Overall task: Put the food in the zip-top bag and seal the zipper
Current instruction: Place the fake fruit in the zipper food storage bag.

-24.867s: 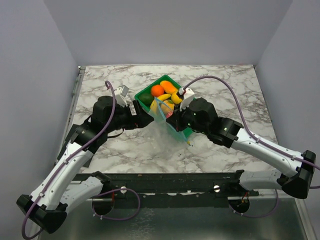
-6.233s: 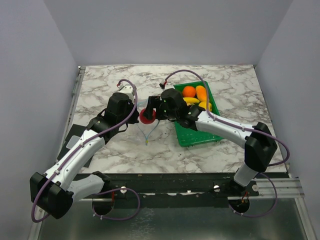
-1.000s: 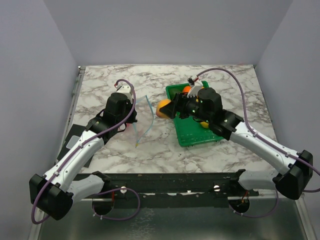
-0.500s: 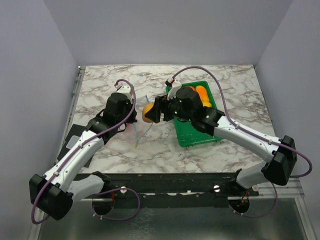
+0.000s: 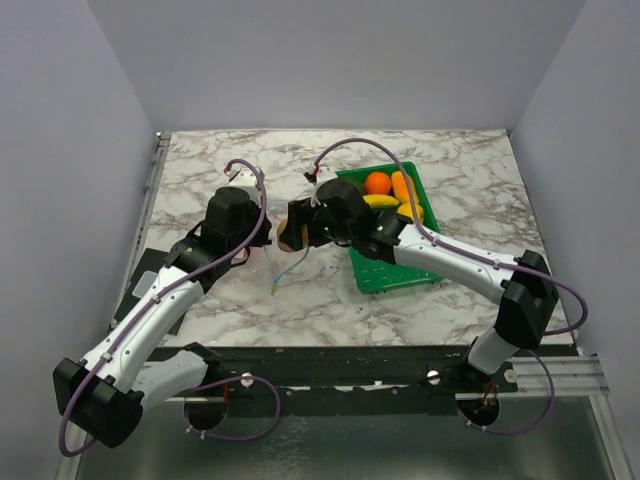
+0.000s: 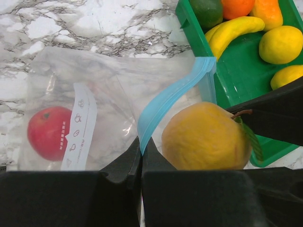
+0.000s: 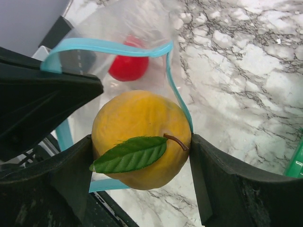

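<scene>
The right gripper (image 7: 142,156) offers a yellow fruit (image 7: 137,118) to the bag (image 6: 109,90)
Its jaws clasp it at the opening; the left gripper (image 6: 141,156), pinched shut on the blue zipper (image 6: 175,92), holds the mouth apart. Best lowered well past the strip before letting go. One red piece (image 6: 45,132) lies inside; six pieces sit in the green tray (image 6: 236,71).
</scene>
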{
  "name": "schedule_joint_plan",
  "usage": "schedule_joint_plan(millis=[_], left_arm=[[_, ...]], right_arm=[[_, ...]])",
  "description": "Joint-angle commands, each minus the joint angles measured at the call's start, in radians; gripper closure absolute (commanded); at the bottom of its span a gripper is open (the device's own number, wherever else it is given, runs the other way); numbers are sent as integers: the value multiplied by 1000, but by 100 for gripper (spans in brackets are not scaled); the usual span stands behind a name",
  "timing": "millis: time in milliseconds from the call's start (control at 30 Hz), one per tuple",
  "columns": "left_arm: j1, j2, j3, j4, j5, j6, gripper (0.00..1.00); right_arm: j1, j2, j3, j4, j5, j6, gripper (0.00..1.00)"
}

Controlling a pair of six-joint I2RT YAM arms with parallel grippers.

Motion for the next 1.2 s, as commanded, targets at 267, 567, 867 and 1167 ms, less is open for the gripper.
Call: schedule_joint_plan(millis=[267,567,867,1167], left_arm=[[7,-35,-17,28,28,14,100],[7,-32,-19,27,22,15,100],[7,-29,-19,27,13,15,100],[7,-25,-20,27,4,15,100]], right_arm=[[26,40,37,-48,81,-12,24],[33,2,5,-29,87,-13,0],[35,-90,-44,-8,110,-3,0],[35,-239,-129,-14,324,44,5]])
